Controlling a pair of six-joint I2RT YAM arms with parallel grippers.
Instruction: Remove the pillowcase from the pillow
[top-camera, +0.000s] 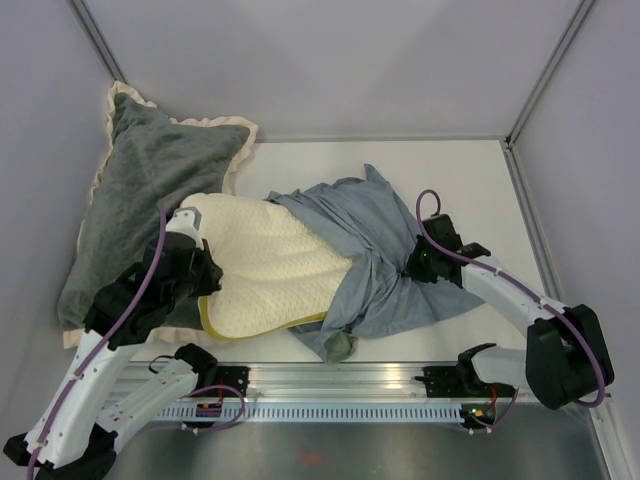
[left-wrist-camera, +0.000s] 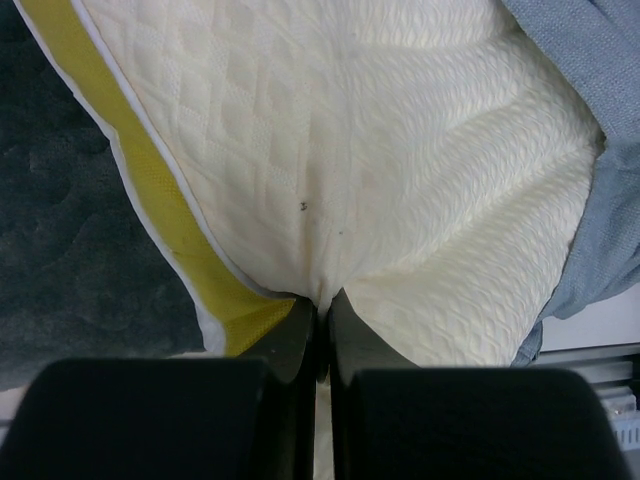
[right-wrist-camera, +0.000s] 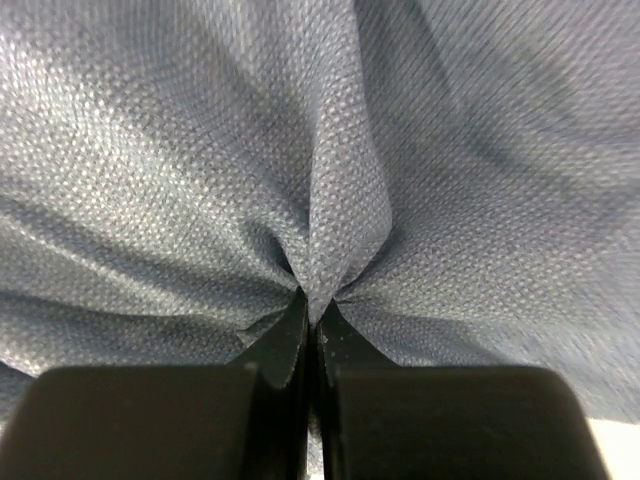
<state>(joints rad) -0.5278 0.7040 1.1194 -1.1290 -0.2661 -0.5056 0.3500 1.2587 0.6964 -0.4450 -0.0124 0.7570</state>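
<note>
Pillow (top-camera: 268, 265) lies half out of grey-blue pillowcase (top-camera: 395, 300).

Left arm (top-camera: 72, 388) and right arm (top-camera: 505, 291): white shells, black joints; purple cables (top-camera: 150, 275) alongside.

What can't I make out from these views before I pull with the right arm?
- Top view: the pillow right end is hidden inside the pillowcase; how deep is unclear.
- Right wrist view: pillowcase around the right gripper fills the frame, hiding the pillow.
- Top view: the left gripper pinch point is covered by its own wrist.
</note>
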